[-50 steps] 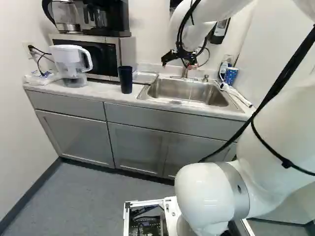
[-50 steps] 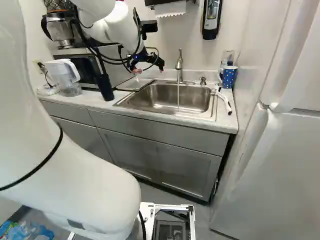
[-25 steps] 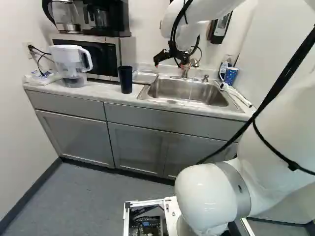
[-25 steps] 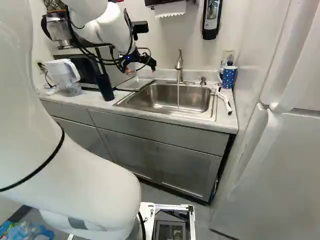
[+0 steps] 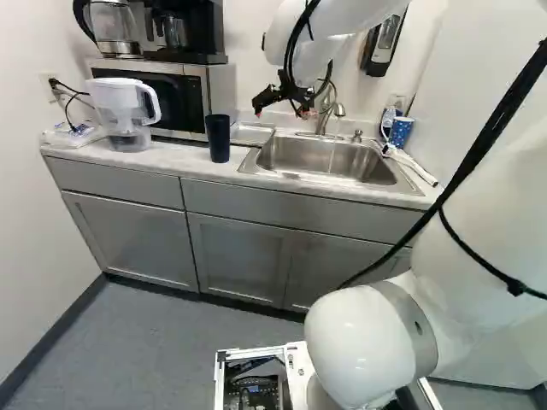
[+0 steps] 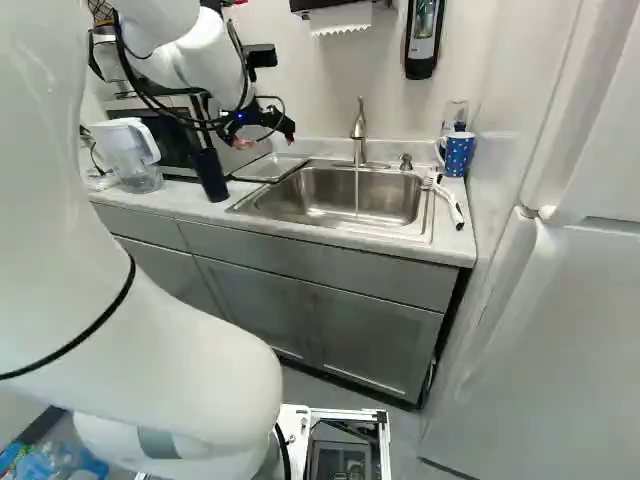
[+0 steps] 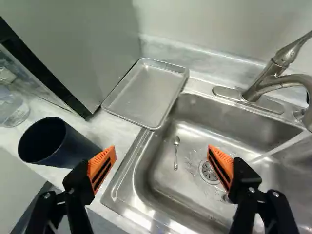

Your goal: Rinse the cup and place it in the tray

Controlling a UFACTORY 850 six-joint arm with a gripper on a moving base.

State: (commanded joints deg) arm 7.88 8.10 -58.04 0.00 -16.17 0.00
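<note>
My gripper (image 5: 279,104) hangs above the left part of the sink (image 5: 329,161) in the left base view. In the wrist view the gripper (image 7: 162,151) is open, its orange pads wide apart with nothing held between them. A dark blue cup (image 7: 73,148) stands upright on the counter, beyond and beside one finger, without visible contact. The shallow metal tray (image 7: 146,92) lies ahead of the gripper, between microwave and sink edge. Water runs from the faucet (image 7: 265,83) into the sink, where a spoon (image 7: 176,152) lies near the drain.
The microwave (image 5: 162,96) stands behind the cup, with a water pitcher (image 5: 124,111) beside it. At the sink's far side are a blue dotted mug (image 6: 458,152) and a white-handled brush (image 6: 448,203). A soap dispenser (image 6: 423,38) hangs on the wall.
The arm has carried the open gripper leftward in both base views, away from the faucet and closer to the dark cup. Cup, tray and base have stayed put.
</note>
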